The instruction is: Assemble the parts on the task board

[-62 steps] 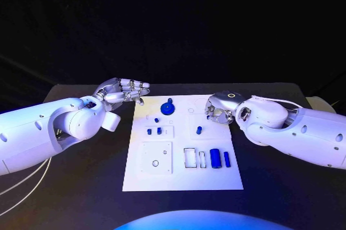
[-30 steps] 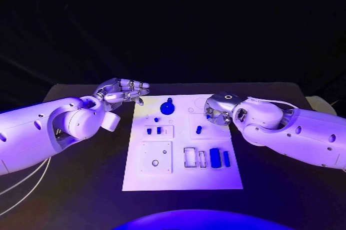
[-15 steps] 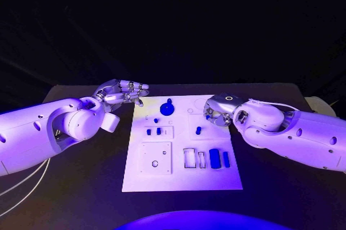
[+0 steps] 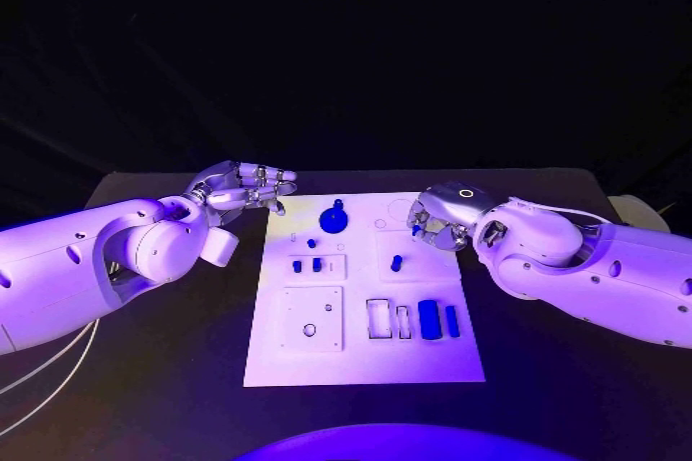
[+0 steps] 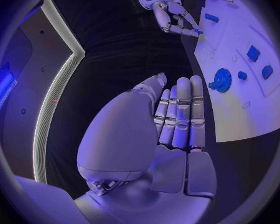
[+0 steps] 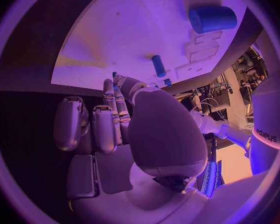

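While the white task board (image 4: 361,356) lies in the middle of the black worktop (image 4: 173,381), the right hand (image 4: 433,219) hangs over the board's far right corner with its fingers drawn together. In the left wrist view a small blue piece (image 5: 197,31) shows at the tips of those fingers, pinched between them just above the board, and in the right wrist view a bit of blue sits at the same fingertips (image 6: 115,76). The left hand (image 4: 242,187) hovers just off the board's far left corner, above the worktop, its fingers loosely curled and side by side, holding nothing and touching nothing; its own wrist view shows the palm bare. On the board, a blue gear (image 4: 335,219) sits near the far edge, closest to the left hand. Two small blue pegs (image 4: 307,265) stand on a raised oblong plate behind the middle, and one blue pin (image 4: 395,263) stands to their right, near the right hand. Toward the near right, a thick blue cylinder (image 4: 428,315) lies beside a thinner blue rod (image 4: 451,320), just apart, next to two empty rectangular slots (image 4: 379,317).
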